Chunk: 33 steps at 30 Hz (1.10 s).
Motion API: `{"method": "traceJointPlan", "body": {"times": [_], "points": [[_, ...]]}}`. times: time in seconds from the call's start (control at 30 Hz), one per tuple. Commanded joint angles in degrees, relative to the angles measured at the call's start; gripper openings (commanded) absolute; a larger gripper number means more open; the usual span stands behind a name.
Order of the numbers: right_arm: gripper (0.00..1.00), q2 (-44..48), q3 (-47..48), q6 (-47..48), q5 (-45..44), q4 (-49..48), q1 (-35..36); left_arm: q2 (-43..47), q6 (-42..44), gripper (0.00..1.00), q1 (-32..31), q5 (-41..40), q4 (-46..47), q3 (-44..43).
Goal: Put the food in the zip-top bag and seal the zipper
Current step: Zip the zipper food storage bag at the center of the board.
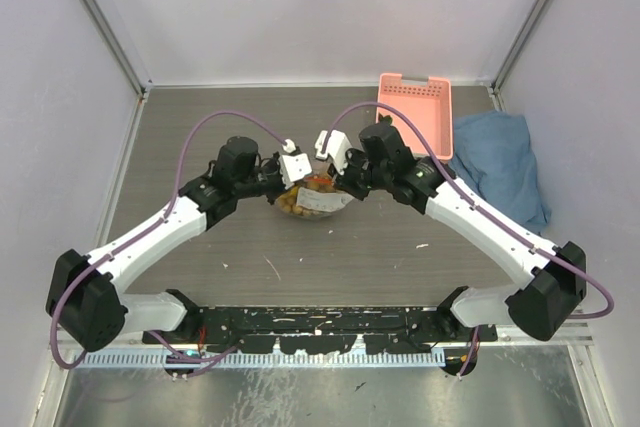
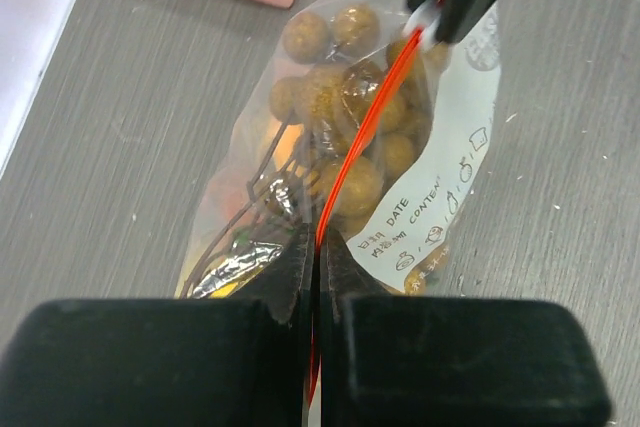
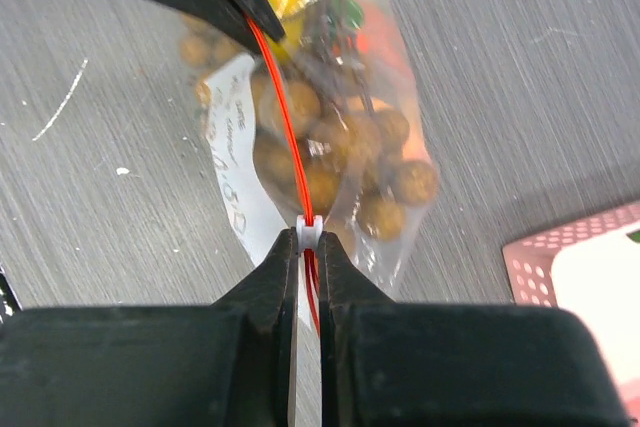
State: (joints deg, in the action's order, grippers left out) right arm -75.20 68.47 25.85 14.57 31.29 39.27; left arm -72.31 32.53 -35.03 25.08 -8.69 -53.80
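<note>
The clear zip-top bag (image 1: 316,201) hangs between both grippers at mid-table, mouth edge up. Inside it is the food (image 2: 345,117): a brownish grape bunch, a yellow piece and an orange-red piece; it also shows in the right wrist view (image 3: 345,142). The orange-red zipper (image 2: 350,147) runs taut from one gripper to the other. My left gripper (image 2: 316,247) is shut on the zipper's left end. My right gripper (image 3: 309,247) is shut on the zipper (image 3: 285,127) at its small white slider (image 3: 309,231). The bag's white label (image 2: 440,197) faces me.
A pink basket (image 1: 414,109) stands at the back right, with a blue cloth (image 1: 500,167) beside it. Grey walls close in the table on three sides.
</note>
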Motion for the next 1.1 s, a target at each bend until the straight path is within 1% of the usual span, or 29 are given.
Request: {"method": "traceJointPlan", "body": {"times": [0.0,0.17,0.27,0.37,0.47,0.6,0.7,0.73,0.77,0.83,0.9,0.97,1.07], "points": [[0.01,4.09,-0.72,-2.36,-9.17,0.14,-0.52,3.40,-5.65,0.00,0.83,-12.23,1.46,0.93],[0.01,4.94,-1.55,-4.25,-15.83,-1.01,-0.76,4.47,-7.77,0.00,1.24,-20.11,2.14,2.00],[0.01,5.01,-2.36,-6.76,-19.52,-3.39,-1.28,4.32,-8.86,0.00,1.96,-22.40,3.16,2.15],[0.01,4.28,-3.04,-8.16,-22.02,-6.58,-1.39,3.73,-8.36,0.00,2.18,-21.90,3.75,1.83],[0.01,3.74,-4.02,-8.36,-23.81,-11.08,-1.39,3.29,-8.64,0.00,2.90,-23.07,4.55,1.06],[0.01,3.40,-5.47,-7.97,-24.73,-17.39,-1.52,2.86,-8.92,0.00,4.09,-23.56,5.34,0.29],[0.01,3.64,-8.71,-6.88,-21.39,-25.39,-1.49,3.15,-8.50,0.00,4.04,-21.70,9.36,2.06],[0.01,3.80,-10.21,-6.93,-19.68,-28.16,-1.51,3.34,-9.09,0.00,4.08,-20.09,10.86,2.87],[0.01,3.81,-11.37,-7.13,-18.00,-30.46,-1.49,3.44,-9.82,0.01,4.09,-16.83,11.22,3.32],[0.01,3.94,-13.80,-8.61,-15.63,-34.03,-1.48,3.56,-12.49,0.06,3.73,-13.38,10.06,3.58],[0.02,4.34,-15.66,-9.83,-13.79,-35.67,-1.51,4.42,-15.07,0.12,2.92,-12.46,9.75,4.69],[0.06,5.32,-17.41,-11.33,-12.08,-36.88,-1.53,6.52,-17.07,0.22,2.21,-12.25,9.99,6.88],[0.18,7.76,-19.96,-13.08,-10.03,-37.89,-1.51,11.51,-21.67,0.40,1.99,-11.46,9.29,9.43]]}}
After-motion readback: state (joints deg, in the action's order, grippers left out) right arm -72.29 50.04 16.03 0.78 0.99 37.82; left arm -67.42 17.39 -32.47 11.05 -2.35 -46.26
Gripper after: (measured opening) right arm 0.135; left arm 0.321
